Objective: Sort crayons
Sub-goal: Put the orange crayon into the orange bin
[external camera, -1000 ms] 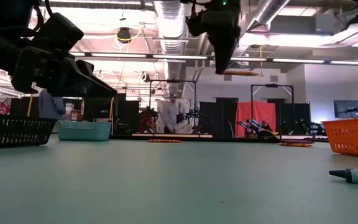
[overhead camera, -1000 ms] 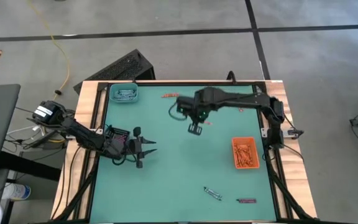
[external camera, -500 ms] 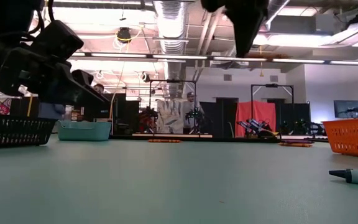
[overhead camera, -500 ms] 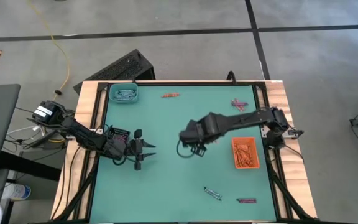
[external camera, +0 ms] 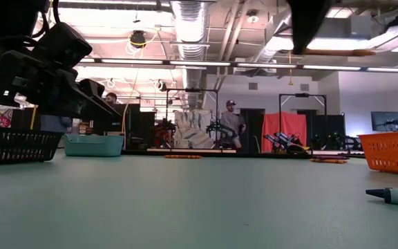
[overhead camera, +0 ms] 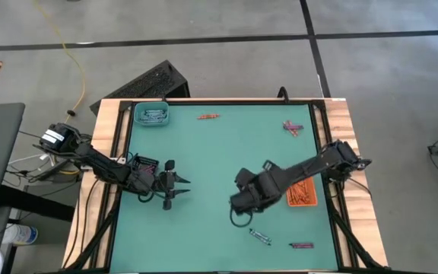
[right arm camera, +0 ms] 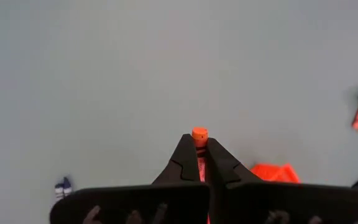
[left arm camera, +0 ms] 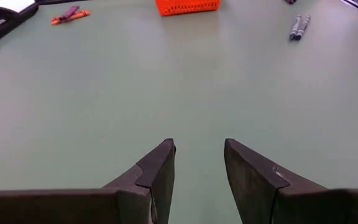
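My right gripper (overhead camera: pixel 239 211) (right arm camera: pixel 197 144) hangs above the table's near middle, shut on an orange-red crayon (right arm camera: pixel 199 133). My left gripper (overhead camera: pixel 175 183) (left arm camera: pixel 197 155) is open and empty at the table's left, above bare table. Loose crayons lie flat on the green table: two blue-grey ones (overhead camera: pixel 260 236) (external camera: pixel 392 196) just near of the right gripper, a purple one (overhead camera: pixel 301 246) at the near right, an orange-red one (overhead camera: pixel 208 116) at the far edge, and a purple and orange pair (overhead camera: pixel 291 127) at the far right. My right gripper pinches the orange-red crayon between its two fingers (right arm camera: pixel 182 158). The crayon lies across the fingers, about level, and its blunt end (right arm camera: pixel 199 132) sticks out from the fingertips. The fingers slant down from above, and the crayon is lifted clear of the table.
An orange tray (overhead camera: pixel 304 192) (external camera: pixel 392 152) with several orange crayons stands at the right, partly under the right arm. A teal tray (overhead camera: pixel 151 115) (external camera: pixel 94 144) stands at the far left corner, and a black tray (overhead camera: pixel 144 164) (external camera: pixel 16 146) beside the left arm. People move in the room behind.
My right gripper has gone from the table's far middle toward the near edge, staying high and shut. My left gripper has kept its place.
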`<state>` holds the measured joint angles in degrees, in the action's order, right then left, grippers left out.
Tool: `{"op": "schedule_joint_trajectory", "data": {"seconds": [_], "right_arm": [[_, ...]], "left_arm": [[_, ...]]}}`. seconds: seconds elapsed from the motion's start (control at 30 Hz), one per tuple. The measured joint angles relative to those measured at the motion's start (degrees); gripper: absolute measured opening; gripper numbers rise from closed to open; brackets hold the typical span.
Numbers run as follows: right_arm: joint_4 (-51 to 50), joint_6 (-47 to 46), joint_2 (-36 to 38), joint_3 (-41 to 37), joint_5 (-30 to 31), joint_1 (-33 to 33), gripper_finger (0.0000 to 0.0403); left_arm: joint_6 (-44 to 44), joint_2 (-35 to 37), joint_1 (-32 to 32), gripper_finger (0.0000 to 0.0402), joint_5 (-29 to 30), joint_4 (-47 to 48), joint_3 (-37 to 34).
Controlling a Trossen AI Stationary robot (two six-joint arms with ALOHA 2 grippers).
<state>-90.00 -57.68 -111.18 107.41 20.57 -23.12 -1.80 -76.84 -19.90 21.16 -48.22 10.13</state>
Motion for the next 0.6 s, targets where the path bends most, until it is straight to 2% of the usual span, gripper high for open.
{"op": "schedule_joint_trajectory", "data": {"seconds": [0.4,0.6], "right_arm": [[0.03,-14.77,0.70,-7.60,-0.06,-4.11,0.0000],[0.00,-24.91,7.00,-16.74,0.36,-4.26,0.0000]], "left_arm": [[0.22,0.00,0.00,0.0129,-3.47,-0.05,0.00],[1.81,0.00,0.00,0.0129,-5.94,-0.05,0.00]]}}
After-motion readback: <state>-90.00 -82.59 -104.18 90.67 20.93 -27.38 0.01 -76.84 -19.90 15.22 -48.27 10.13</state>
